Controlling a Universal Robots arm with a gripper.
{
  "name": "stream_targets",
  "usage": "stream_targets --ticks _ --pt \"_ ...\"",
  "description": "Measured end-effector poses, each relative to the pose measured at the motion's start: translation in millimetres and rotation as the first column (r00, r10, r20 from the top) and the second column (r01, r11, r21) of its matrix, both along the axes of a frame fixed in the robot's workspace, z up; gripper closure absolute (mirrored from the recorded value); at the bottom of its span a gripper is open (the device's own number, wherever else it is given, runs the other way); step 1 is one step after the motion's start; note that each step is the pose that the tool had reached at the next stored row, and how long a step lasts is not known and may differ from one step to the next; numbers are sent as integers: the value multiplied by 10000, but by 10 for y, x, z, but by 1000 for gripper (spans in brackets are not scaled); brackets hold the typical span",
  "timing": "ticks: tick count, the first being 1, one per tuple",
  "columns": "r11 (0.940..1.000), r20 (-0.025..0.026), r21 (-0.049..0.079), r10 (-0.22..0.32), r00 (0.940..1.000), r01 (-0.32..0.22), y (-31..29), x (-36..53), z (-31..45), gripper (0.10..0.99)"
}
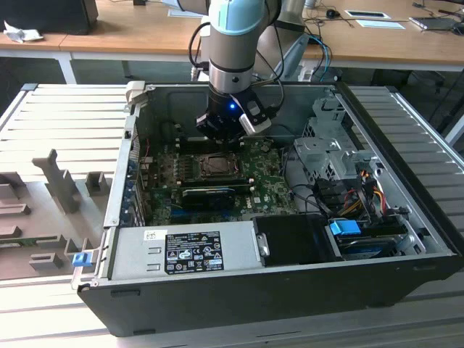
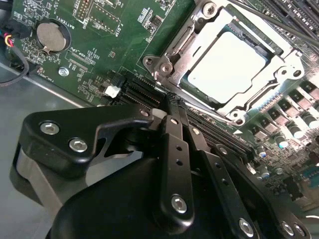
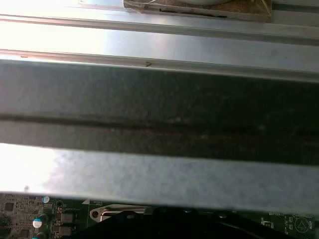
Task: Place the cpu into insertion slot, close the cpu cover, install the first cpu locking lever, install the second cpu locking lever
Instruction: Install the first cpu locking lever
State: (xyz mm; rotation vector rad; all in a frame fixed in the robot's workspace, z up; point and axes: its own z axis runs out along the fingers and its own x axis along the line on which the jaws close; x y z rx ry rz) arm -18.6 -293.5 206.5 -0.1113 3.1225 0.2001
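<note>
The cpu lies flat in the insertion slot, its pale silver top showing through the window of the cpu cover, which lies down over it. Thin metal lever rods run along one side of the socket. My gripper hovers just beside the socket's corner, its two black fingers pressed together with nothing between them. In the exterior view the gripper hangs over the green board just behind the socket, inside the open computer case.
A long black card lies just in front of the socket. The power supply, a drive cage and loose cables crowd the case. A coin battery sits on the board. The case wall rises close by.
</note>
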Motion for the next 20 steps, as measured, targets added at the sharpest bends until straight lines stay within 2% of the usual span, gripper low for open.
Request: stream_targets --ticks 14,17,19,20 --pt "10000 0 2 -2 10000 2 -42 6 -43 980" --pt "10000 -2 67 -1 10000 1 -43 7 -49 980" --pt "9998 0 174 -2 10000 2 -42 7 -49 980" --pt "9998 2 184 -3 10000 3 -41 7 -42 980"
